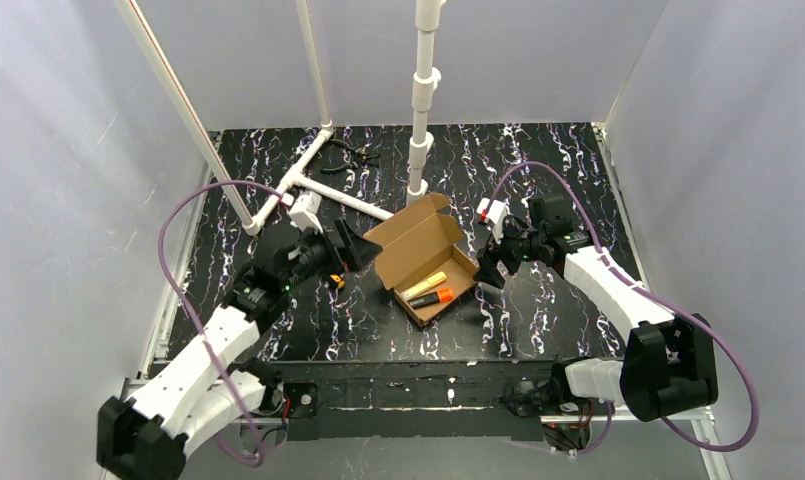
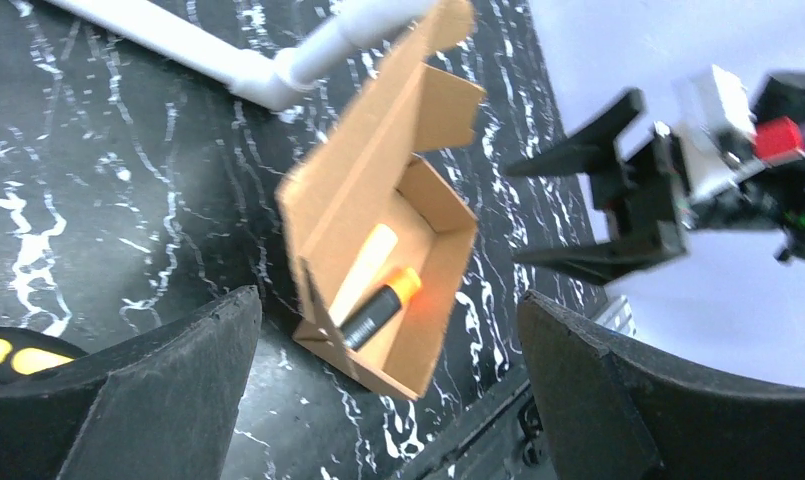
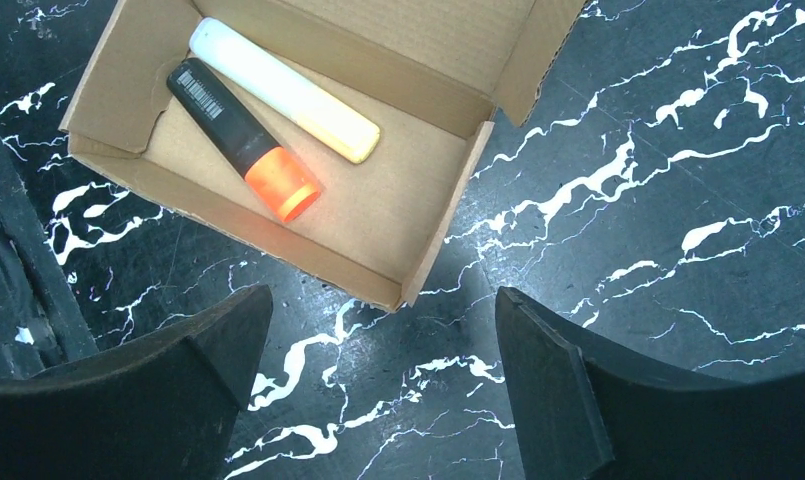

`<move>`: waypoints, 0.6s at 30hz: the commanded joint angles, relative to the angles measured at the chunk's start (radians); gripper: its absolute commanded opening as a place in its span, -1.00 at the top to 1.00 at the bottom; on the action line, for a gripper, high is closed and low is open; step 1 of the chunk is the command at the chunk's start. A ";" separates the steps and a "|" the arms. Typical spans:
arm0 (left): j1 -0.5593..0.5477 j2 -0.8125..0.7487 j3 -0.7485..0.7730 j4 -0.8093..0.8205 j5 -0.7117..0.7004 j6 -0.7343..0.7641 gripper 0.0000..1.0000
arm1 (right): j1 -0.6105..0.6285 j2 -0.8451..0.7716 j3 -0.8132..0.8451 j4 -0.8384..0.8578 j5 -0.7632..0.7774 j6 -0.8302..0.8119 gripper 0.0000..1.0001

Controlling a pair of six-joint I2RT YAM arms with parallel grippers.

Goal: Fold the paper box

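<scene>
Fingers (image 2: 158,400) of the left gripper (image 1: 363,250) stand wide and hold nothing. The right gripper (image 1: 488,268) is spread just as wide and is also empty. They flank the box (image 1: 423,255), which sits diagonally near the middle of the table (image 1: 538,170). Its lid is up, leaning toward the far edge and the white pipe frame (image 1: 323,185). That placement looks meant to let each arm reach a side of the lid for closing.

Inside the box lie a yellow highlighter (image 3: 288,92) and a black marker (image 3: 240,135) with an orange cap. Only the right wrist view shows the marker's barcode. The left wrist view shows the right gripper's parted jaws across the box.
</scene>
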 commanded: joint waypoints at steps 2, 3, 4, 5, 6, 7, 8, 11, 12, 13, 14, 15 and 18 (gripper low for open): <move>0.106 0.129 0.039 0.135 0.161 0.010 -0.94 | -0.008 -0.007 0.032 0.003 -0.035 -0.016 -0.81; 0.111 0.155 0.066 0.136 0.162 0.033 -0.94 | -0.009 -0.005 0.032 0.003 -0.036 -0.015 -0.81; 0.119 0.183 0.085 0.136 0.171 0.053 -0.92 | -0.009 -0.002 0.032 0.003 -0.037 -0.015 -0.81; 0.130 0.220 0.108 0.136 0.200 0.070 -0.90 | -0.009 0.001 0.032 0.003 -0.038 -0.015 -0.81; 0.135 0.258 0.131 0.136 0.235 0.088 -0.85 | -0.009 0.003 0.034 0.003 -0.039 -0.016 -0.81; 0.138 0.294 0.155 0.135 0.273 0.109 -0.80 | -0.009 0.005 0.034 0.002 -0.039 -0.016 -0.81; 0.140 0.333 0.176 0.136 0.311 0.127 -0.75 | -0.009 0.005 0.034 0.002 -0.040 -0.016 -0.81; 0.141 0.434 0.226 0.135 0.400 0.169 -0.56 | -0.009 0.006 0.032 0.001 -0.045 -0.019 -0.82; 0.141 0.459 0.240 0.134 0.425 0.181 -0.51 | -0.009 0.006 0.032 0.001 -0.044 -0.020 -0.82; 0.142 0.482 0.250 0.134 0.438 0.190 -0.41 | -0.009 0.008 0.032 0.002 -0.044 -0.020 -0.82; 0.140 0.498 0.258 0.133 0.448 0.195 -0.33 | -0.009 0.008 0.032 0.002 -0.044 -0.020 -0.82; 0.139 0.511 0.264 0.132 0.460 0.201 -0.28 | -0.009 0.008 0.032 0.002 -0.045 -0.020 -0.82; 0.140 0.531 0.271 0.128 0.474 0.218 -0.08 | -0.009 0.013 0.034 0.002 -0.047 -0.017 -0.82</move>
